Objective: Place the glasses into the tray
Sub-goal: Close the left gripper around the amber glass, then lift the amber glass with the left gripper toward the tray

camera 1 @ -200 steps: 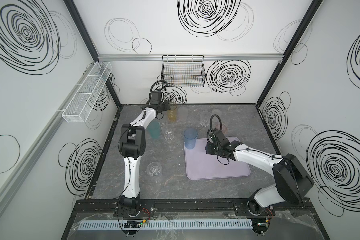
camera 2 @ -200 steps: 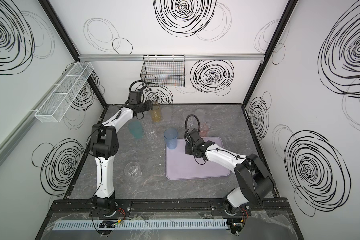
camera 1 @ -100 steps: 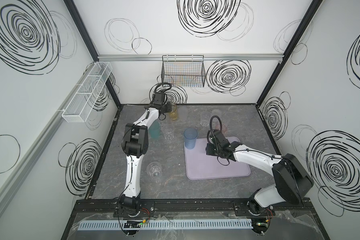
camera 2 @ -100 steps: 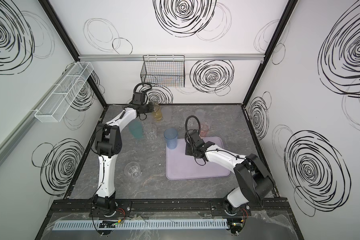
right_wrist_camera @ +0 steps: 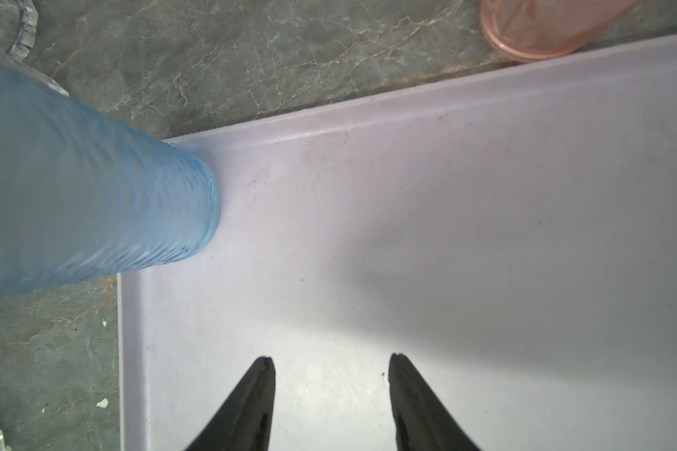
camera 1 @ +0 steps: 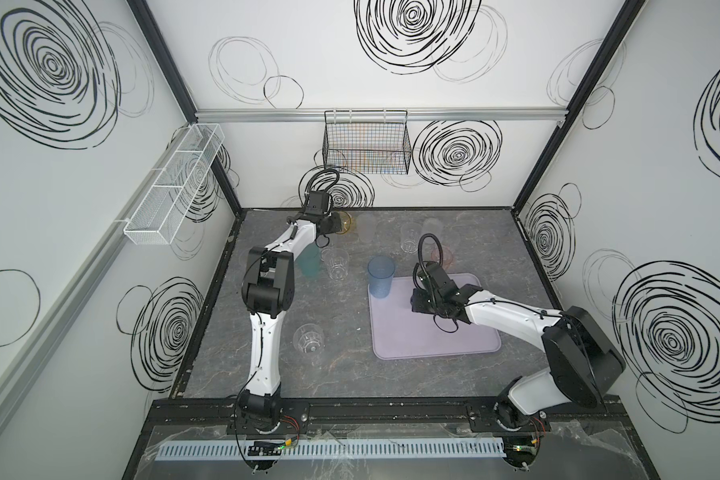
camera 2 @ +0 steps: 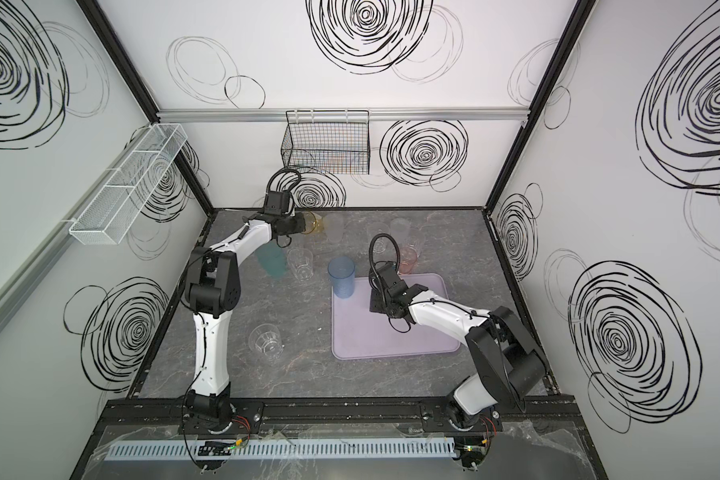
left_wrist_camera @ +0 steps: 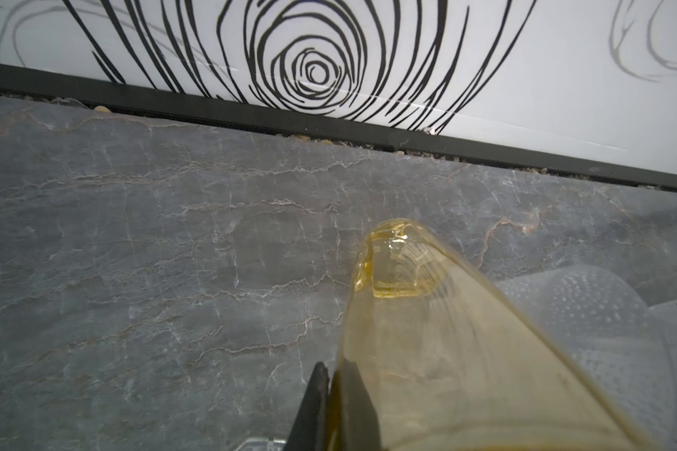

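Grey marbled surface [camera 1: 350, 374] inside a white booth with black-swirled walls, read with 12 o'clock at the back wall. A black wire basket [camera 1: 366, 151] hangs at 12 o'clock and a white mesh basket [camera 1: 175, 187] at 9 o'clock. The tray [camera 1: 412, 340] lies at 4 o'clock, with the blue glass [camera 1: 380, 276] upright in its 11 o'clock corner. The right jaws hang over the tray's far half, partly open and empty. The pink glass [camera 1: 441, 253] stands just off the tray's 12 o'clock rim.

The left jaws, at 11 o'clock near the back wall, are closed on the amber glass [left_wrist_camera: 446, 351], pinching its wall at the rim. A frosted glass [left_wrist_camera: 583, 304] stands just beside it at 3 o'clock. The teal glass [camera 1: 309, 264] and a clear faceted glass [camera 1: 336, 264] stand at 10 o'clock, the teal one partly hidden by the left arm [camera 1: 267, 282]. A lone clear glass [camera 1: 308, 343] stands at 8 o'clock.
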Action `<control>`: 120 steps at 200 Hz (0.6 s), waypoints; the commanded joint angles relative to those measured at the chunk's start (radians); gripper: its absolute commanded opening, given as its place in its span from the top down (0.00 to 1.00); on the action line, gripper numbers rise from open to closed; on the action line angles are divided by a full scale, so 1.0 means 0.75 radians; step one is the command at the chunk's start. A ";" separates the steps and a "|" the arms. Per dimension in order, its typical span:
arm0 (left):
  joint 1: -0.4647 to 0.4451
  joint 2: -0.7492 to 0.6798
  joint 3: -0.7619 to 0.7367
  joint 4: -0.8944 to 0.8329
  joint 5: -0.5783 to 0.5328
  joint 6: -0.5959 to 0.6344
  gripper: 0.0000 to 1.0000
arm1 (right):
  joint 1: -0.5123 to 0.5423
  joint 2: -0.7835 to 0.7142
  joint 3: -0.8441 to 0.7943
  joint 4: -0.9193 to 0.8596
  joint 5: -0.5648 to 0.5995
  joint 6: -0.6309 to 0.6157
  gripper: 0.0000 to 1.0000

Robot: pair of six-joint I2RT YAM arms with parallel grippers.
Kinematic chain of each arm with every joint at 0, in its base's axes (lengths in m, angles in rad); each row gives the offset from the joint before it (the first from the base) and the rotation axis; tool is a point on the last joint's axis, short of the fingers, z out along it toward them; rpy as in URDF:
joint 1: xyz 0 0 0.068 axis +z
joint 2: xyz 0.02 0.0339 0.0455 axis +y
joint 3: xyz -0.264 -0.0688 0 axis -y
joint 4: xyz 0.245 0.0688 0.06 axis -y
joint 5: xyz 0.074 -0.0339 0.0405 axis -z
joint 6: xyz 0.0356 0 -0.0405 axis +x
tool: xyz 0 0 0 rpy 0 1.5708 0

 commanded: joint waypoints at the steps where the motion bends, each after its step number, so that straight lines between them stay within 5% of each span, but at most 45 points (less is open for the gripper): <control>1: 0.018 -0.150 -0.031 0.121 0.041 -0.026 1.00 | 0.013 0.003 -0.004 0.006 0.033 0.023 0.48; 120: 0.020 -0.565 -0.460 0.229 0.068 -0.073 1.00 | 0.067 0.002 -0.001 0.003 0.064 0.035 0.48</control>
